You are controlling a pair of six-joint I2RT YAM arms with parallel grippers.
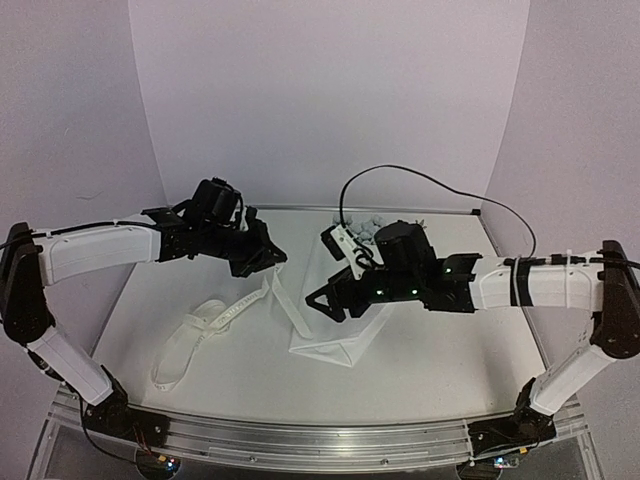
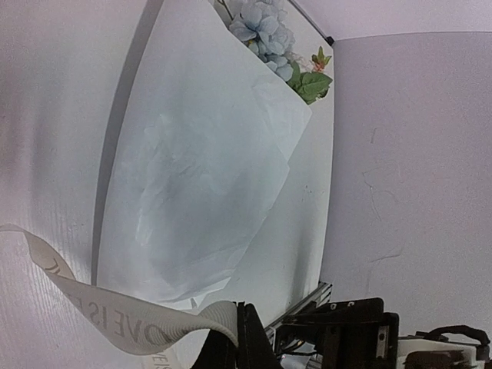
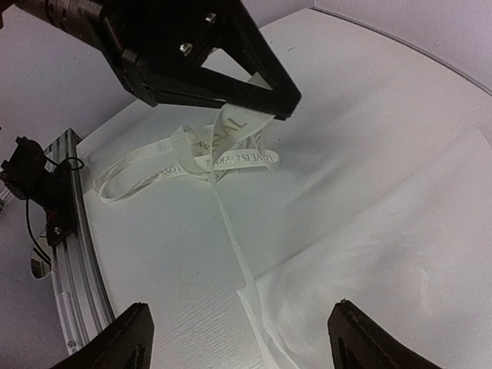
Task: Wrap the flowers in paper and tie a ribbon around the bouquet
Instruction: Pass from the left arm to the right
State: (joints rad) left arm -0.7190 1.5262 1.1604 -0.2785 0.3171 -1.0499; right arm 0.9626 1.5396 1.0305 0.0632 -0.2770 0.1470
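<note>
The left gripper [image 1: 268, 262], in the top view, is clamping the ribbon [image 1: 212, 322] just left of the paper [image 1: 335, 345]. The right gripper [image 1: 322, 300] is hovering above the paper, jaws apart. Left wrist: the flowers [image 2: 265, 31] are protruding from the paper's far end. Right wrist: the ribbon is reaching the paper's corner. Tying appears to be in hand; next, the ribbon needs routing around the paper.

White-on-white mostly, with black hardware

The paper [image 2: 200, 177] is seen as plain white with a faint bluish cast, no print at all. The ribbon [image 2: 115, 319] is cream-white and small dark grey lettering is printed along it. The flowers [image 2: 261, 27] are shown in pale blue-white, with green leaves [image 2: 311, 83] tucked beside them. The table [image 1: 440, 340] is white with a fine grain, lilac-grey walls [image 1: 330, 100] behind. The left gripper [image 3: 280, 100] and right gripper [image 3: 246, 342] are finished in black.
</note>
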